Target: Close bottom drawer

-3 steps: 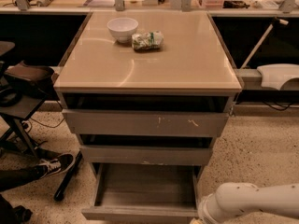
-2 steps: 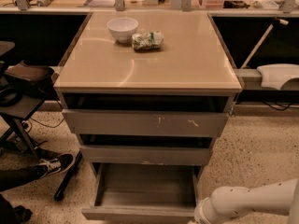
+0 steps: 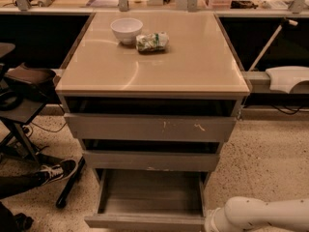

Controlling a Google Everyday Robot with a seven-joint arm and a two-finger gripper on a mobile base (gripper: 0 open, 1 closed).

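Observation:
The bottom drawer (image 3: 147,197) is pulled well out of the cabinet, its shallow grey box open and empty, its flat front (image 3: 145,222) at the bottom edge of the camera view. My white arm (image 3: 260,214) comes in from the lower right and ends next to the drawer's right front corner. The gripper itself is below the frame and out of view.
Above it are the mid-width drawer front (image 3: 150,161) and the widest, scratched drawer front (image 3: 150,128), both slightly open. On the beige top (image 3: 193,66) stand a white bowl (image 3: 126,30) and a crumpled green packet (image 3: 151,41). A person's shoe (image 3: 57,171) and a chair base (image 3: 19,129) are on the left.
My arm has lowered slightly beside the drawer's right front corner. The drawers have not moved.

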